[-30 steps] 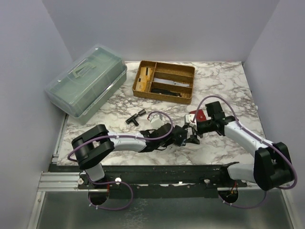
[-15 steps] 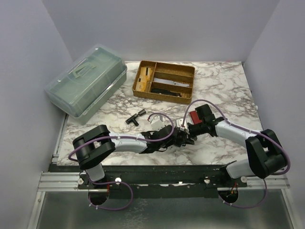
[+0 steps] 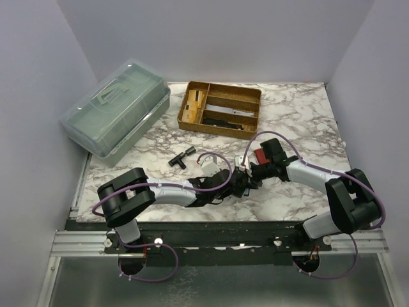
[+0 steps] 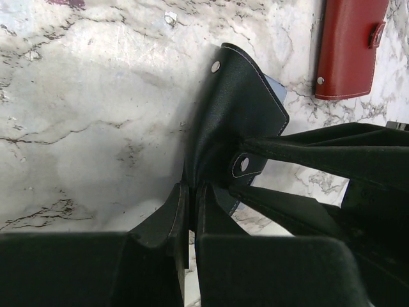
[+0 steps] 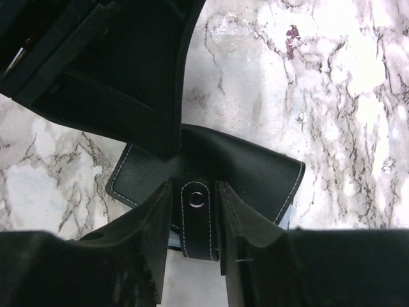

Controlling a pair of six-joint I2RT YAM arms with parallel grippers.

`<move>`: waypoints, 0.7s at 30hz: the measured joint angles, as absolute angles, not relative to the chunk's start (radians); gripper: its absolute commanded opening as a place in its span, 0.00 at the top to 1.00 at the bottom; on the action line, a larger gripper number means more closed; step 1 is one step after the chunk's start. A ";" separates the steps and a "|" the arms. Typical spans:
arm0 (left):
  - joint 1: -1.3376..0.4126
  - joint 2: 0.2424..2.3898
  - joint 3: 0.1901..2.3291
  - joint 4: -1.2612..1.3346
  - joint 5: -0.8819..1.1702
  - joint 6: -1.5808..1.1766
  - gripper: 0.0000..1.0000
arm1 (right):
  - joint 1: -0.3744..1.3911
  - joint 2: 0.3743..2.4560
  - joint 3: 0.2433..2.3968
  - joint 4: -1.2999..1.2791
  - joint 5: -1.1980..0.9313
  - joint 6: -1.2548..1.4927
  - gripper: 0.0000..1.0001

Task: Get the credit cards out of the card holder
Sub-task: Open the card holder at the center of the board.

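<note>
Marble tabletop point(image 3: 300, 115), grey walls point(image 3: 223, 38), left fingers point(image 4: 163, 224) pinching card holder point(image 4: 236, 115), right fingers point(image 5: 140, 236) unclear

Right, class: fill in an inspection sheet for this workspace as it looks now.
Surface: veined marble table.
Job's things: black card holder; a pale card edge peeks out.
Clutter: red wallet, lidded box, wooden tray, black T-piece.
Grippers: left gripper shut on holder's edge; right gripper straddles its strap, grip unclear.
Cables: purple cables loop over both arms.
Surroundings: plain grey walls.
</note>
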State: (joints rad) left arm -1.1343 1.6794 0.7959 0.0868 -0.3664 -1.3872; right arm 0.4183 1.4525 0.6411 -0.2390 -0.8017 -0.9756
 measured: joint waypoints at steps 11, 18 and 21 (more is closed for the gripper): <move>-1.135 1.657 0.748 0.136 -0.365 -1.407 1.00 | 0.426 1.461 0.650 -0.232 -0.799 -0.978 0.96; -1.135 1.640 0.724 0.168 -0.366 -1.430 1.00 | 0.431 1.423 0.646 -0.235 -0.790 -0.975 1.00; -1.135 1.636 0.714 0.186 -0.366 -1.444 1.00 | 0.431 1.403 0.645 -0.244 -0.785 -0.976 1.00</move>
State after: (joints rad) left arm -1.1347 1.6360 0.7139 0.1856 -0.3656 -1.4437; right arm 0.4313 1.4029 0.6449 -0.2443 -0.7853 -0.9760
